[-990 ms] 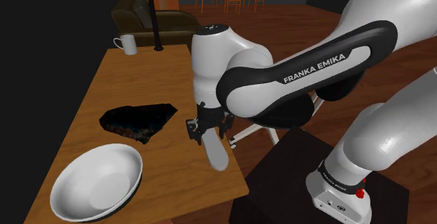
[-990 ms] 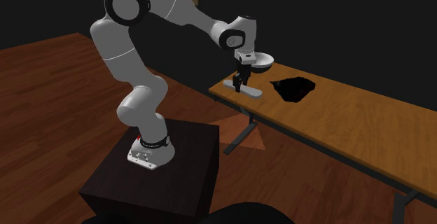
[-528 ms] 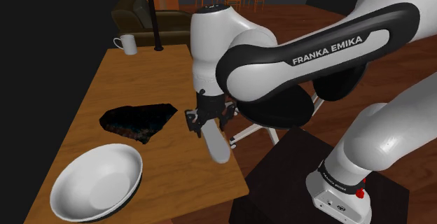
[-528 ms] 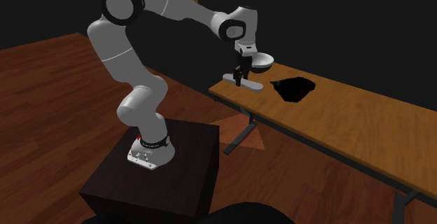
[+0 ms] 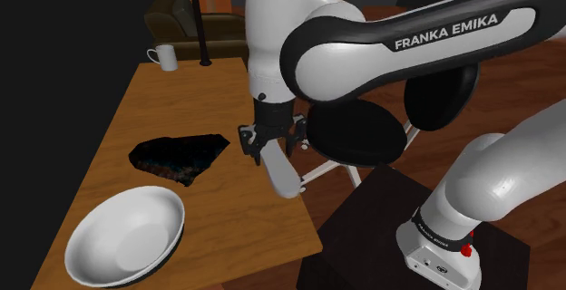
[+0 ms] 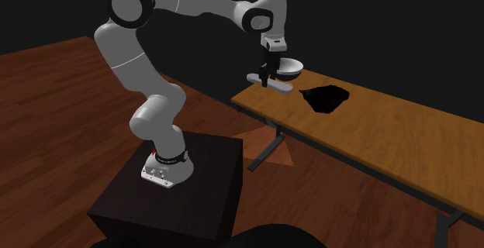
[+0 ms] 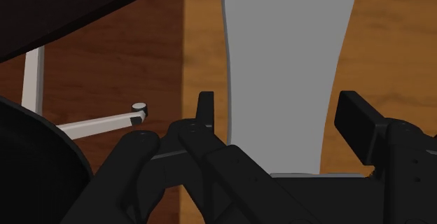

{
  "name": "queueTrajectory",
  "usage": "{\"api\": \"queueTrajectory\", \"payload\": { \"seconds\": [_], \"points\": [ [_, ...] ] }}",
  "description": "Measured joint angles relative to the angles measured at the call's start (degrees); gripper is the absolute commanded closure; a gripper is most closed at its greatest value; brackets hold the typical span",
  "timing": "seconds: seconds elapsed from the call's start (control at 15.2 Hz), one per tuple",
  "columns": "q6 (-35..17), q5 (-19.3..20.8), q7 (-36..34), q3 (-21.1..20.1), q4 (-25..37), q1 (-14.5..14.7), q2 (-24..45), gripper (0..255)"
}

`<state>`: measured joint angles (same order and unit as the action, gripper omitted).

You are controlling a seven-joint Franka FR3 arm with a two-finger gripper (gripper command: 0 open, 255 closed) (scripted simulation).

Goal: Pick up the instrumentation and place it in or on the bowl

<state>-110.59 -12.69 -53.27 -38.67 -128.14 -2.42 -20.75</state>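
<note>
The instrumentation (image 5: 284, 174) is a plain pale grey, elongated piece, wider at one end. My gripper (image 5: 269, 149) is shut on its upper end, and it hangs tilted in the air above the wooden table's (image 5: 231, 225) near edge. In the wrist view the grey piece (image 7: 287, 68) sits clasped between the black fingers (image 7: 204, 110). The white bowl (image 5: 122, 238) stands on the table at the shoulder view's lower left, well apart from the gripper. In the second exterior view the gripper (image 6: 267, 74) holds the piece (image 6: 269, 80) just in front of the bowl (image 6: 290, 69).
An irregular dark patch (image 5: 180, 157) lies on the table between the bowl and a white mug (image 5: 164, 57) at the far end. The dark stand (image 5: 399, 234) is at the lower right. Table legs (image 7: 98, 121) and wooden floor show beyond the table's edge.
The arm has risen, carrying the grey piece up off the table, almost straight up in the shoulder view. The fingers stay shut on it.
</note>
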Motion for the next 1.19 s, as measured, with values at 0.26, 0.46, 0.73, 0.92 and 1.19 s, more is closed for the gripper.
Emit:
{"api": "queueTrajectory", "payload": {
  "seconds": [0.26, 0.46, 0.73, 0.92, 1.19],
  "points": [
    [3.1, 0.1, 0.2, 0.7, 2.6, -0.1, -0.6, 255],
    [5.3, 0.1, 0.2, 1.1, 4.3, -0.1, -1.0, 255],
    [7.0, 1.3, -2.0, -0.5, 8.5, -0.5, 1.5, 255],
    [6.8, 4.8, -7.0, -4.7, 14.3, -1.3, 8.2, 255],
    [8.0, 12.2, -16.2, -10.5, 23.5, -0.4, 19.1, 255]
  ]
}}
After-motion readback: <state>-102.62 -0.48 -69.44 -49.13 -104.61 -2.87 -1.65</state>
